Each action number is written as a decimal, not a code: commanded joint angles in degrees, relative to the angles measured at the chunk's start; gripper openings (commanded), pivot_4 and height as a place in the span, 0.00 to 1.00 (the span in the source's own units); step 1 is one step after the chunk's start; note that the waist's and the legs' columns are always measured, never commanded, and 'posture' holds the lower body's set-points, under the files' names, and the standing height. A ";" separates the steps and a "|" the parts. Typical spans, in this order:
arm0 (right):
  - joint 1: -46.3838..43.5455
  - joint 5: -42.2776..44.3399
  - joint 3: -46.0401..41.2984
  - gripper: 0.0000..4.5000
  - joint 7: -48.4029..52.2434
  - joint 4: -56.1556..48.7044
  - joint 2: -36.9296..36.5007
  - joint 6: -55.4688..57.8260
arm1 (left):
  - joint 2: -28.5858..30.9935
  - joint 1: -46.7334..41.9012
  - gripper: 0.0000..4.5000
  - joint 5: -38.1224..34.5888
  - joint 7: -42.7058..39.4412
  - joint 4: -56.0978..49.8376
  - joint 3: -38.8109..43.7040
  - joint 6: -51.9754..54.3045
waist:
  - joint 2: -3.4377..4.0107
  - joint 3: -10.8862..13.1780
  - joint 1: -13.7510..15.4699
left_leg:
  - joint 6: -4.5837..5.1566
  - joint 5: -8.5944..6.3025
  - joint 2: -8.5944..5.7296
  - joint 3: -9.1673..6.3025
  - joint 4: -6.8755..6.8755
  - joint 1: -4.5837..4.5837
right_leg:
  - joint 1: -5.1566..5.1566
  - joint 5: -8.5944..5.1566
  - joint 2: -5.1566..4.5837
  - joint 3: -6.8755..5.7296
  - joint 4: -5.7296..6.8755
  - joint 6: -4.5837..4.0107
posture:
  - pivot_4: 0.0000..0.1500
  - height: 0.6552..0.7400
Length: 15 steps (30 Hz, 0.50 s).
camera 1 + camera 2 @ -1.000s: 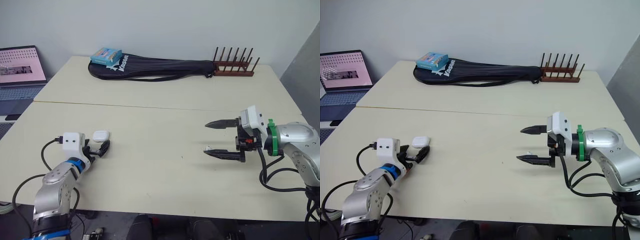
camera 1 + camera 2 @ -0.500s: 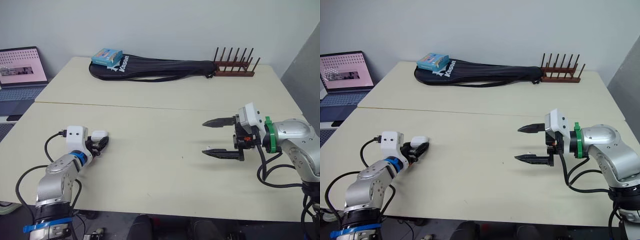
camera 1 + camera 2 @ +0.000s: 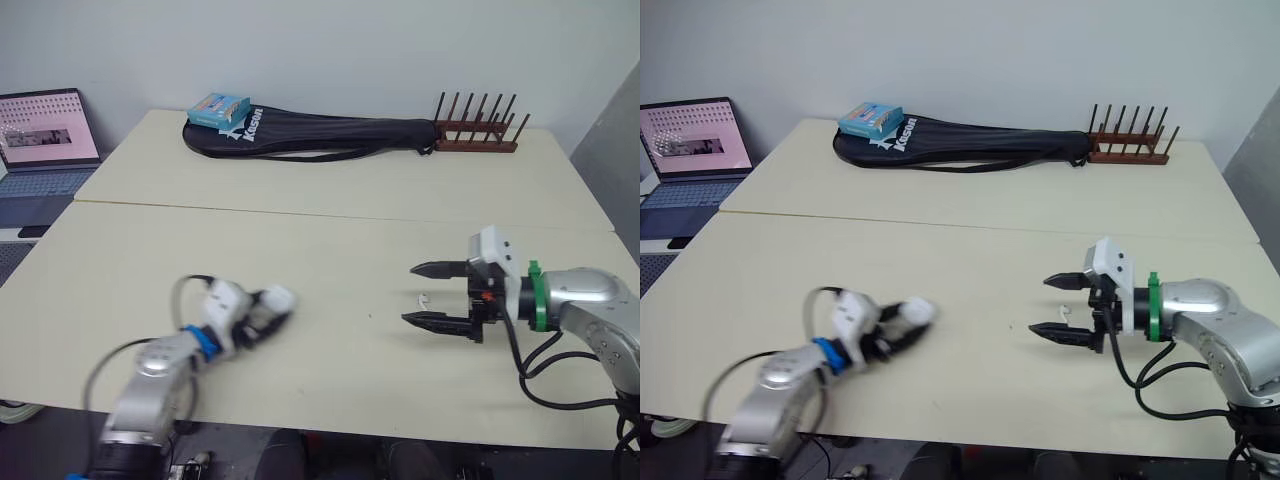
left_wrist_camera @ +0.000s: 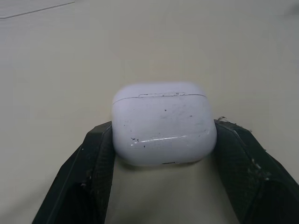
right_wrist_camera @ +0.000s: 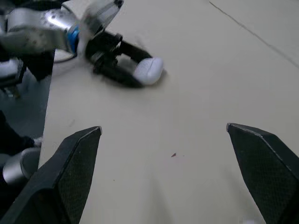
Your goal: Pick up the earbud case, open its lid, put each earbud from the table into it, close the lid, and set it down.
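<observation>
- Over the near half of the surface, in the left eye view, the earbud case is being gripped by the left jaws, which are closed on its two sides. Whether it is being held clear of the top cannot be told. The right jaws are being held wide apart and empty, and a small white item, probably an earbud, is lying between their tips.
- In the right eye view, both arms are working close to the near edge, so any lift is best directed inward. Bare room is lying open between the arms. The racket bag, wooden rack and blue box are sitting close together at the far side.
- In the left wrist view, the case is being clamped on its lower body and the lid seam is left exposed above the fingers. That hold should be kept low so the lid can swing freely.
- In the right wrist view, the case is being seen across open surface, so a straight approach to the lid looks unobstructed.
</observation>
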 commanded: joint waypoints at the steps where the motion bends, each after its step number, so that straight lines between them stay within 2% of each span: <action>1: -1.21 7.58 -2.21 1.00 -7.08 -3.10 2.82 9.40 | 0.34 -0.56 0.61 1.60 -2.60 -4.15 -1.87 -8.48 | -0.07 0.04 -0.09 | 0.00 0.00 0.07 -0.06 0.00 0.00 | -0.01 0.01 0.07 -0.03 0.00 -0.01 | 1.00 0.44; 6: -1.73 15.46 -2.79 1.00 -13.97 -1.84 7.50 18.65 | -1.22 -2.94 0.61 3.81 -4.32 -3.04 -5.49 -19.00 | -0.05 0.04 -0.83 | 0.02 0.00 0.12 -0.05 -0.06 0.05 | -0.06 0.00 0.19 -0.01 0.08 -0.04 | 1.00 0.44; 15: -4.41 18.92 -1.40 1.00 -19.95 2.82 14.05 22.48 | -2.11 -7.86 0.61 5.36 -5.30 0.60 -7.20 -28.83 | -0.06 0.04 -1.03 | 0.03 0.00 0.05 -0.02 -0.02 -0.30 | -0.40 0.01 0.15 0.00 0.07 -0.01 | 1.00 0.44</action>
